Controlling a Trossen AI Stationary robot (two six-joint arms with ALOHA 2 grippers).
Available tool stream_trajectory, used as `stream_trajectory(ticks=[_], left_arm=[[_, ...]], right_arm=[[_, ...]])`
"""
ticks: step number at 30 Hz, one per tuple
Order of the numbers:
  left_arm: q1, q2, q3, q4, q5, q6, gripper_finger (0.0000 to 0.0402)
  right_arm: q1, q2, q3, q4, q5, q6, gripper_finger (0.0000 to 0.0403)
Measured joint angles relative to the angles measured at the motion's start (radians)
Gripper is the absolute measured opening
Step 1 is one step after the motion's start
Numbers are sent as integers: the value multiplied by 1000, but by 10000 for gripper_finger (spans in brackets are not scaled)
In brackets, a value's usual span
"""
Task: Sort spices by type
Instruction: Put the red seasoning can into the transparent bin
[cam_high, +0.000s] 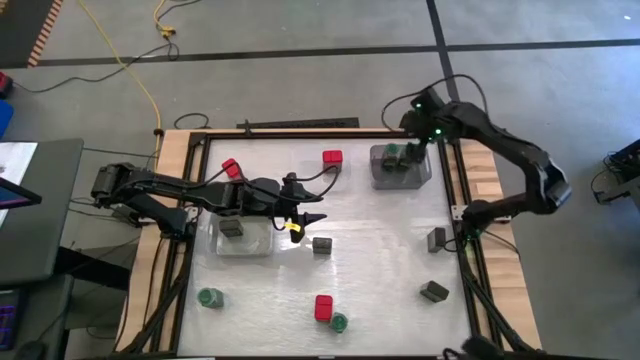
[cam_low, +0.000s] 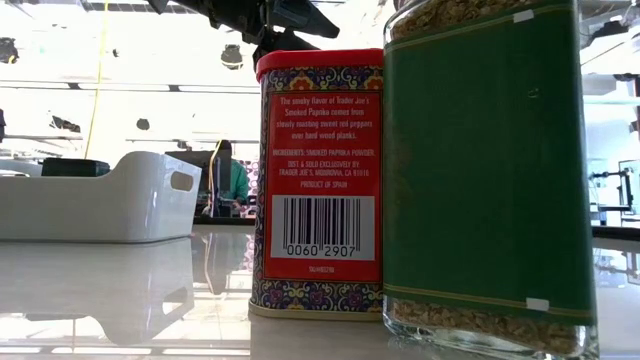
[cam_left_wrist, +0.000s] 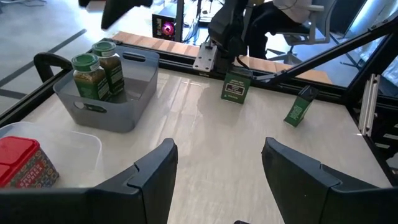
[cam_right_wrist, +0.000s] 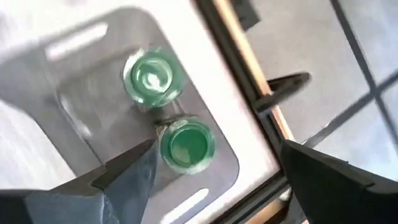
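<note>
Spices scattered across table (cam_high: 380, 240): green jar (cam_high: 209, 297) lower left, red tins (cam_high: 323, 306) centre, dark tins (cam_high: 434, 291) lower right. Left gripper (cam_high: 305, 218) mid-frame, fingers spread, empty, beside clear tray (cam_high: 262, 247); nearest dark tin (cam_high: 321, 245) looks next target, approach square. Right gripper (cam_right_wrist: 214, 168) at upper right over grey tray (cam_high: 381, 180), spread, empty above two green-lidded jars (cam_right_wrist: 186, 147); lift straight up, avoid tipping.

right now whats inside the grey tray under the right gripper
Two green-lidded jars stand side by side in the grey tray, with the open right gripper above them. The tray floor under the jars is covered; nothing else shows inside.
</note>
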Motion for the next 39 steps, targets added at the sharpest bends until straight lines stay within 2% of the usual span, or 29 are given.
stream_trajectory(ticks=[6, 11, 15, 19, 24, 28, 33, 39], left_arm=[[0, 0, 0, 0, 0, 0, 224], [1, 0, 0, 9, 0, 0, 224], [4, 0, 0, 9, 0, 0, 224], [19, 0, 0, 9, -1, -44, 224], [68, 0, 0, 6, -14, -124, 224], [110, 0, 0, -2, 11, -129, 224], [150, 0, 0, -60, 29, -131, 224], [197, 0, 18, -169, 105, -69, 224]], right_arm=[[11, -159, 1, -123, 0, 282, 366], [71, -315, -21, -260, -1, 491, 366], [156, -459, -74, -301, -1, 684, 366], [270, -606, -155, -301, -1, 957, 366], [435, -751, -265, -180, -1, 1208, 366], [555, -760, -341, 33, 57, 1258, 366], [672, -642, -383, 278, 117, 1219, 362], [744, -466, -384, 359, 130, 1181, 357]])
